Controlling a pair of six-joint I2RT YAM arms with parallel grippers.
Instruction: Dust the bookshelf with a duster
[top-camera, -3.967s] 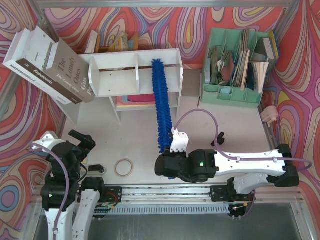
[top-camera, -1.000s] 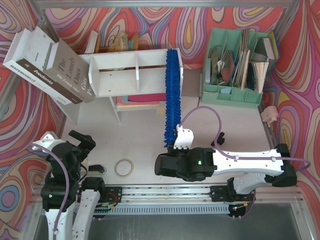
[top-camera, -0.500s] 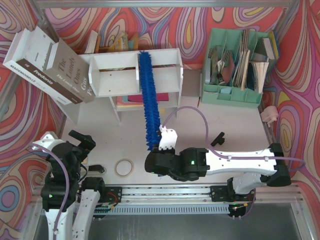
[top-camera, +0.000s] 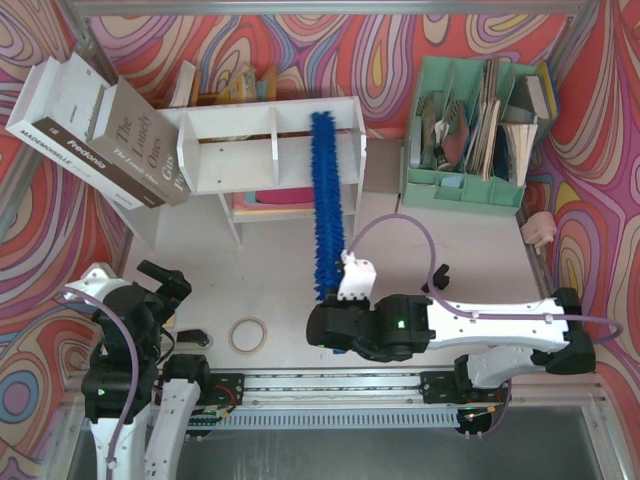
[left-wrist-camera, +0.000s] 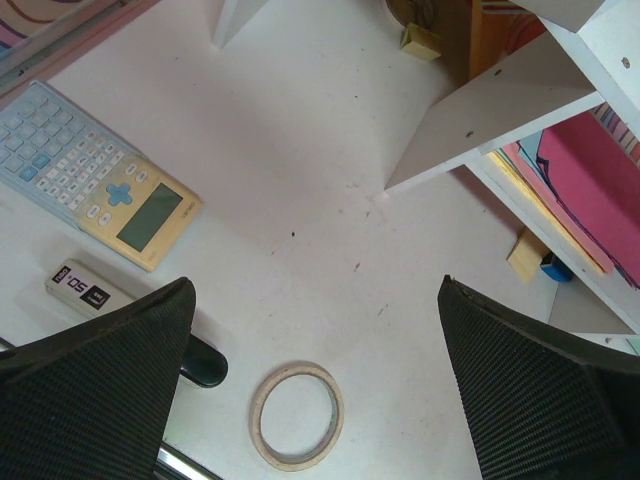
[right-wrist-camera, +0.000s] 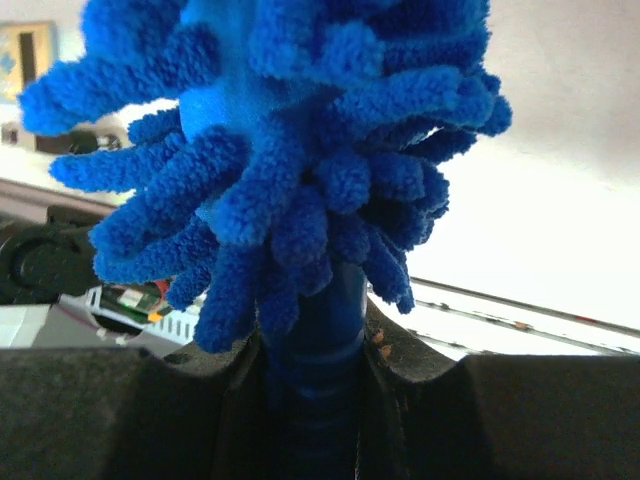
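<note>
Right gripper (right-wrist-camera: 315, 400) is clamped on the duster (top-camera: 325, 200) handle, just under the fluff. Head lies across the bookshelf (top-camera: 235, 125) right compartment, upper centre of top view. Looks light, soft, floppy; thin handle likely flexes, so hold there and press gently. Left gripper (left-wrist-camera: 315, 340) jaws wide apart, empty.

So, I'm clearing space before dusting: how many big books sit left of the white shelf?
3: a white book at far left, a brown-spined one beside it, and a grey book between them and the bookshelf. Others may be hidden behind it.
</note>
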